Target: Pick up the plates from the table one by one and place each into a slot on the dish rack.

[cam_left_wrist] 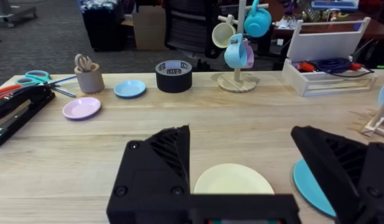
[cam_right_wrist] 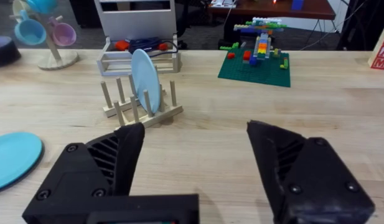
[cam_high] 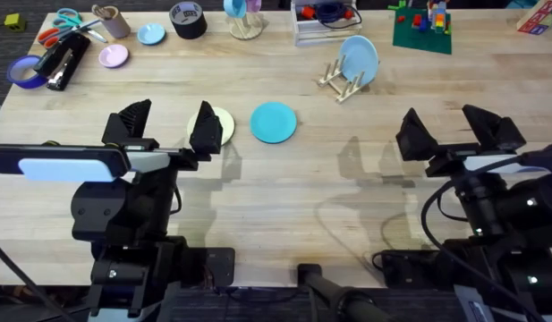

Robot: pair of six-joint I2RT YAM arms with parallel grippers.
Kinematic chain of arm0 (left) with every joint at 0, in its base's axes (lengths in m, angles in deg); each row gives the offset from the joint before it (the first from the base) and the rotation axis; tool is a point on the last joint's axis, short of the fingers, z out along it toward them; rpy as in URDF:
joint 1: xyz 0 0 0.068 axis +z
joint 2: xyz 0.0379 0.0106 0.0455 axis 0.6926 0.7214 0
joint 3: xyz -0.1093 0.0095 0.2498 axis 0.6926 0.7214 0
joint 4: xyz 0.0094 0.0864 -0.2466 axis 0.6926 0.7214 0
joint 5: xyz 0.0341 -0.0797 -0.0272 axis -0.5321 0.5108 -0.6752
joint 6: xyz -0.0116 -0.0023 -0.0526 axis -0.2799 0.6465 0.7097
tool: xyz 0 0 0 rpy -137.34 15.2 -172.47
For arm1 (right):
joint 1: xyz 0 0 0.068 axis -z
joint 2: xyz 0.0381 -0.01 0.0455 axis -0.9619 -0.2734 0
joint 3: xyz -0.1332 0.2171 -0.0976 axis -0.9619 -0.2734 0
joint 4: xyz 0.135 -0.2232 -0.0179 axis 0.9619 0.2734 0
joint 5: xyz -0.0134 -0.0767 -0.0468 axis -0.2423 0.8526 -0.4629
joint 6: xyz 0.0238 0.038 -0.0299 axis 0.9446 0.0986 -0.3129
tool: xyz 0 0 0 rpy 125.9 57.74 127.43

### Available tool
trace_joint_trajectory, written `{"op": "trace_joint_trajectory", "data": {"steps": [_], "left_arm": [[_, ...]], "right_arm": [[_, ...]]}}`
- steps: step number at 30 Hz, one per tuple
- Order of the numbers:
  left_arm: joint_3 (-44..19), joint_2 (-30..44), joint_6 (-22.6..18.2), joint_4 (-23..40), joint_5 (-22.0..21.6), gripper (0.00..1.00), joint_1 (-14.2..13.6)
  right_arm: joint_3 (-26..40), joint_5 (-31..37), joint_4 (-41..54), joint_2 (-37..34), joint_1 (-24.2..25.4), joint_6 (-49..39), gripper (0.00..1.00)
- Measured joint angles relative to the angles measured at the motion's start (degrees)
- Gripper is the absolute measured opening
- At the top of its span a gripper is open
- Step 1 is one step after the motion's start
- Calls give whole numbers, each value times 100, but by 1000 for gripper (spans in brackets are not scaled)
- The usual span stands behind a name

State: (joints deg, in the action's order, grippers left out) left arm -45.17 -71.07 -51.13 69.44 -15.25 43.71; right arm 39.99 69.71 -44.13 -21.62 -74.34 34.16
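The worktop [cam_high: 284, 179] is evenly and brightly lit from above. Soft, faint shadows are cast on the wood just beyond each arm's jaws. No glare is seen. The jaws are slightly blurred in both wrist views, where straight edges are bowed.

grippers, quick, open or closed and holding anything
Left gripper: open, empty, above the yellow plate.
Right gripper: open, empty.
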Motion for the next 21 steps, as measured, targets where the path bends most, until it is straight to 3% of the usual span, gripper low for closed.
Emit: {"op": "trace_joint_trajectory", "data": {"steps": [16, 21], "left_arm": [[0, 0, 1, 0, 2, 993, 0], [-30, 0, 0, 7, 2, 993, 0]], "right_arm": [[-2, -1, -56, -2, 0, 0, 992], [-7, -4, -488, -2, 0, 0, 994]]}}
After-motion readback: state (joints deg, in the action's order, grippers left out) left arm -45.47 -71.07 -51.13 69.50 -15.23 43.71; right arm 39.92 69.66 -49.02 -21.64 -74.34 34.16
